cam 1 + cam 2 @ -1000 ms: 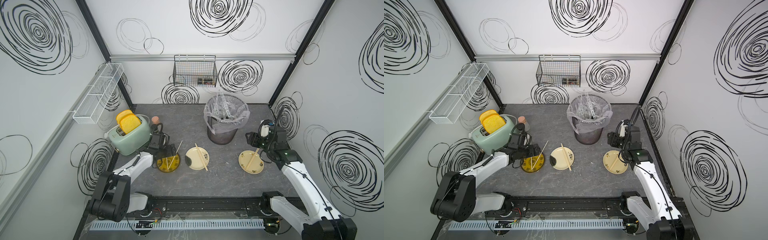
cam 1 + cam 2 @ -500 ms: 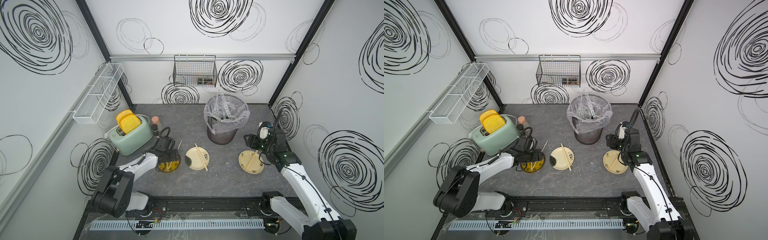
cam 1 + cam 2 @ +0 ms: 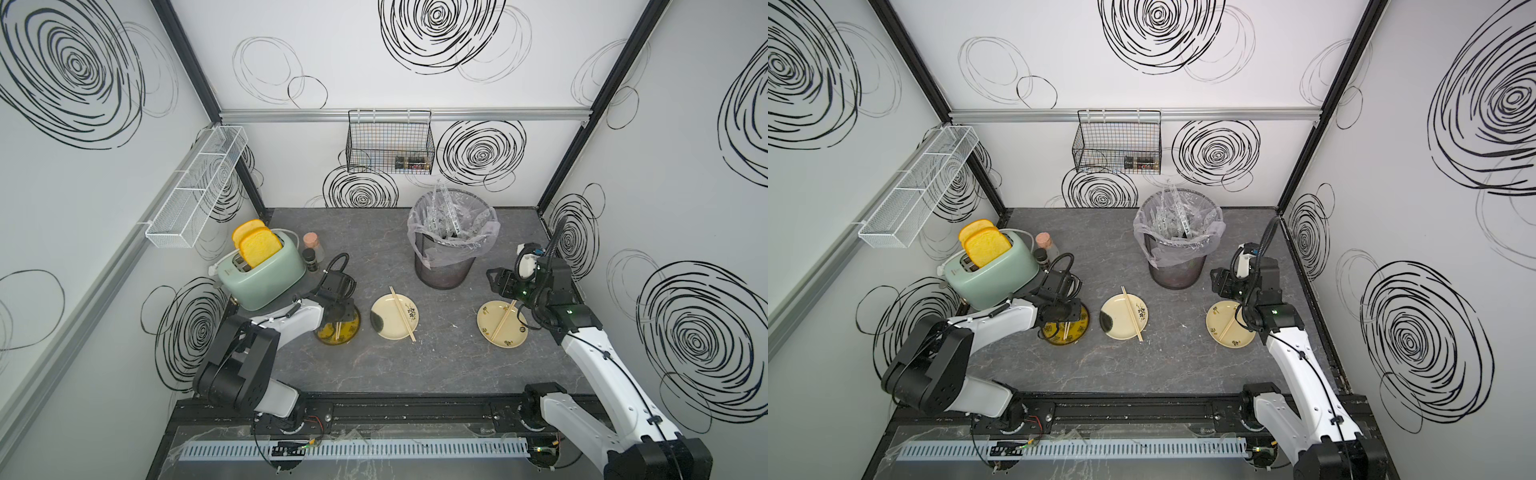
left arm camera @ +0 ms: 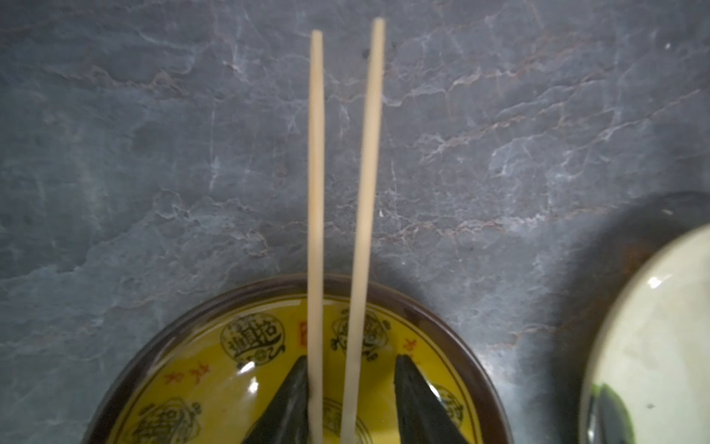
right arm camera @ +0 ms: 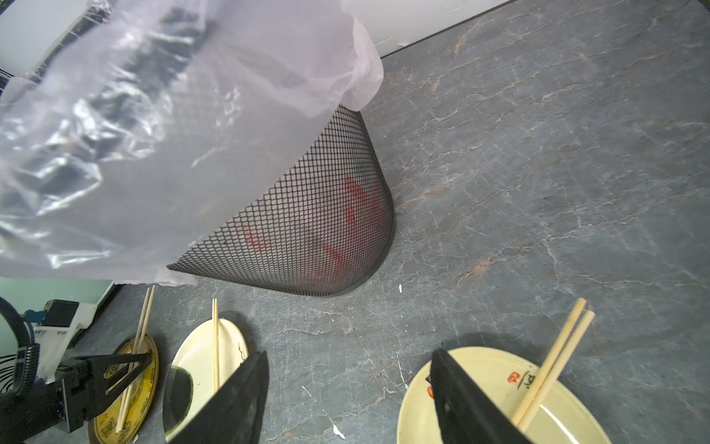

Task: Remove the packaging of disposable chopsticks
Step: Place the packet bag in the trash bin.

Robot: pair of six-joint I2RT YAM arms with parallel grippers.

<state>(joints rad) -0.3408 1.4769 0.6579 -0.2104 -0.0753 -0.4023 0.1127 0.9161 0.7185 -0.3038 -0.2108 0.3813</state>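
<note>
- Three chopstick pairs lie bare in a top view, low in the frame: left pair (image 3: 337,330) on the yellow plate (image 3: 328,338), middle pair (image 3: 402,313) on the middle plate (image 3: 384,328), right pair (image 3: 503,319) on the right plate (image 3: 513,334). No wrapper shows on any.
- In a top view, clear sleeves (image 3: 1177,216) stick up from the lined bin (image 3: 1177,272) at centre frame, above the plates. By my judgement the unwrapping is done for all three; at most, tidying the pairs is left.
- Left wrist view: the left gripper (image 4: 351,357), at the bottom edge, straddles the left pair over the yellow plate. Its jaws stand fairly narrow but not clamped: one finger (image 4: 292,399) touches a stick, its mate stands clear of the second stick.
- Right wrist view: the right gripper (image 5: 349,353), bottom centre, gapes wide and holds nothing. It hangs between the middle plate, lower left, and the right plate, lower right; the bin fills the upper left.
</note>
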